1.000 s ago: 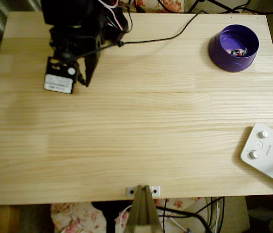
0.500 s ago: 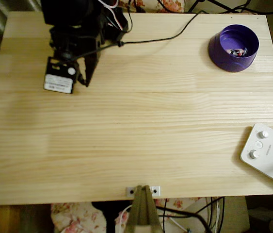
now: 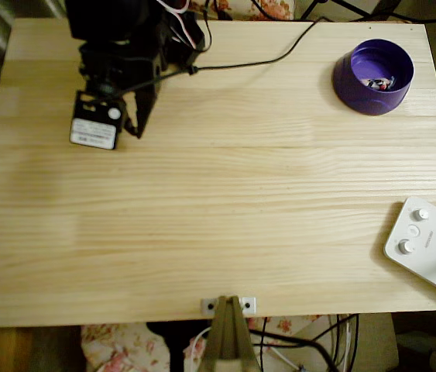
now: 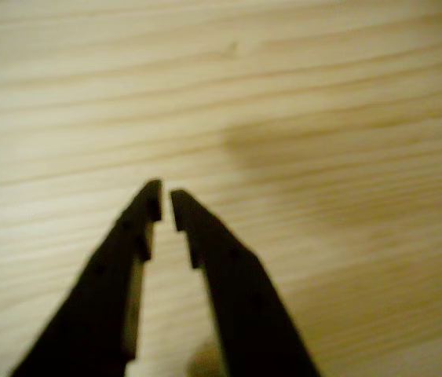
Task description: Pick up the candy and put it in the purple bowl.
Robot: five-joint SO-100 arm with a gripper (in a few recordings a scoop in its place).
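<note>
in the overhead view a pale pine table [image 3: 225,194] with long grain lines running left to right takes up most of the picture, lit warm and a little dim; past its edges there is dark floor, some flowered cloth at the top and bottom, and loose cables near the lower edge. a small metal bracket [image 3: 228,305] sits at the middle of the near edge, and a black cable [image 3: 264,60] runs across the top of the table. the black arm [image 3: 125,54] is folded up in the top left corner, with a white-labelled block on its lower left, and its gripper [image 3: 134,128] points down toward the wood. the purple bowl [image 3: 373,76] stands in the top right corner, well apart from the arm, and the candy [image 3: 379,83] lies inside it on the lighter purple bottom (small, a bit of red, dark and white). a white device with knobs [image 3: 427,244] lies at the right edge, lower down. in the wrist view the gripper [image 4: 166,201] hangs over bare, blurred wood; its two black fingers [image 4: 118,275] come almost together at the tips, with only a thin gap, and nothing is between them.
</note>
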